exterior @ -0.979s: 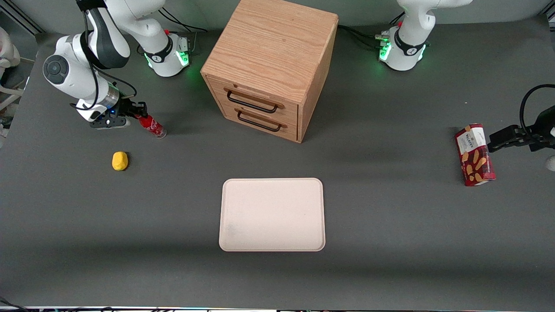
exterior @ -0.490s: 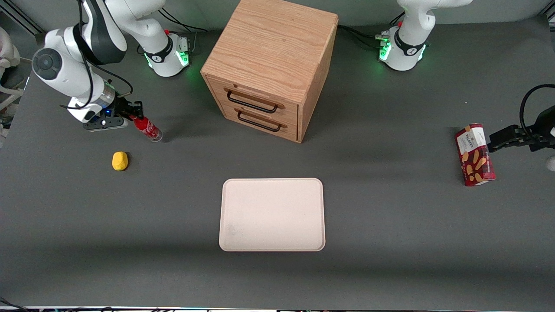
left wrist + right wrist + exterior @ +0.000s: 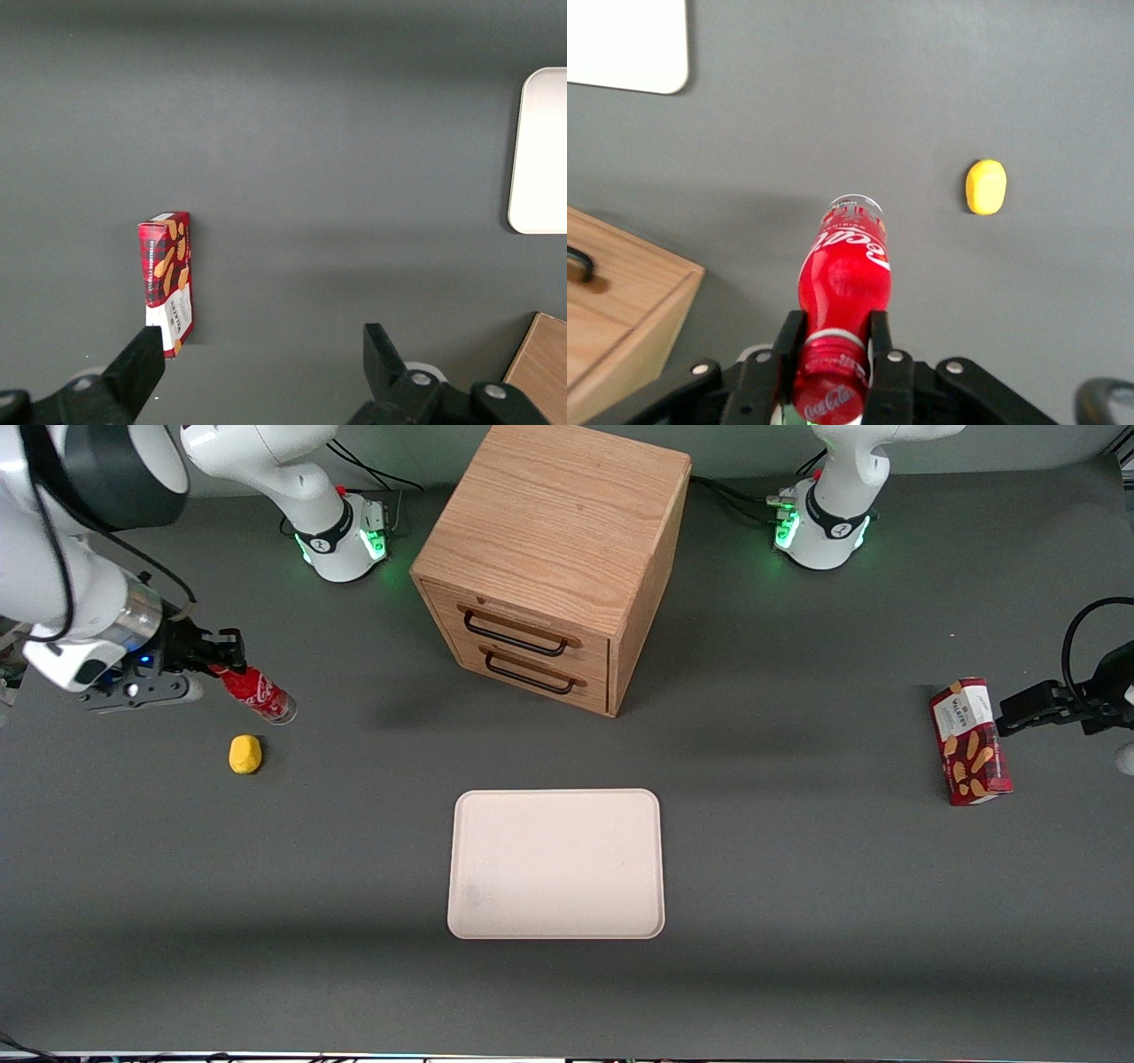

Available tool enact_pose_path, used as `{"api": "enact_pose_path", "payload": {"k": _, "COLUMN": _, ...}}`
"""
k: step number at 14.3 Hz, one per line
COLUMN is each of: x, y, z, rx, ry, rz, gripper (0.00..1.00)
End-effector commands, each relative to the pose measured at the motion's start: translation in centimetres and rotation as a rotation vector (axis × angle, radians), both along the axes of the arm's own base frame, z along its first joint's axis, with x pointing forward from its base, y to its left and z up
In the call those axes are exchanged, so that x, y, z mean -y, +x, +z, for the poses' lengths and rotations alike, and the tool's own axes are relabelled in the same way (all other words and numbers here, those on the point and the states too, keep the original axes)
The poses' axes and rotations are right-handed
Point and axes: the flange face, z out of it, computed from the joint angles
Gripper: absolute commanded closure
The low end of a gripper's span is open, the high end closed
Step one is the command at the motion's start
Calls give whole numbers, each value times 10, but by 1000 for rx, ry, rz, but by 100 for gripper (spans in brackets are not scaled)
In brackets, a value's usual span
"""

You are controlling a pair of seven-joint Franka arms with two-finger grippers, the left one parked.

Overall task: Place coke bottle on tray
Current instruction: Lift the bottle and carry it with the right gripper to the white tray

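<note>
gripper: we see the gripper (image 3: 232, 666) at the working arm's end of the table, jaws clamped on the neck of the coke bottle (image 3: 257, 695), up off the table
coke bottle: tilted, clear base pointing out from the fingers (image 3: 888, 372) toward the table; cap end sits between them
tray: tray (image 3: 556, 864) lies flat mid-table, nearer the front camera than the wooden drawer cabinet (image 3: 554, 558), well apart from the bottle
open room: we see bare grey table (image 3: 354, 841) between bottle and tray; only the yellow lump (image 3: 244, 754) sits near, just nearer the camera than the bottle
edges: cabinet's front corner stands between the tray and the arm bases; the tray's rim is clear on all four sides
right wrist view: shows the grip close up, coke bottle (image 3: 843, 292) with its white script, yellow lump (image 3: 985, 187), a corner of the tray (image 3: 629, 44) and of the cabinet (image 3: 620, 301)
left wrist view: we get the red biscuit box (image 3: 166, 270) standing on its edge, plus one tray (image 3: 538, 150) edge; no bottle there
front view only: biscuit box (image 3: 970, 741) at the parked arm's end, well apart from the tray
</note>
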Motion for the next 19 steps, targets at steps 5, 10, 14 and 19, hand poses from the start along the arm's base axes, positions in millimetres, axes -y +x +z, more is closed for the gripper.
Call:
{"api": "enact_pose_path", "payload": {"k": 5, "x": -94, "y": 96, "z": 67, "rx": 66, "ry": -16, "rz": 95, "gripper": 100}}
{"api": "enact_pose_path", "payload": {"k": 10, "x": -173, "y": 150, "z": -5, "rx": 218, "ry": 51, "rz": 190, "gripper": 100}}
{"api": "enact_pose_path", "payload": {"k": 14, "x": -216, "y": 180, "z": -75, "rx": 291, "ry": 106, "rz": 233, "gripper": 100}}
{"api": "enact_pose_path", "payload": {"k": 19, "x": -240, "y": 192, "z": -141, "rx": 282, "ry": 129, "rz": 247, "gripper": 100}}
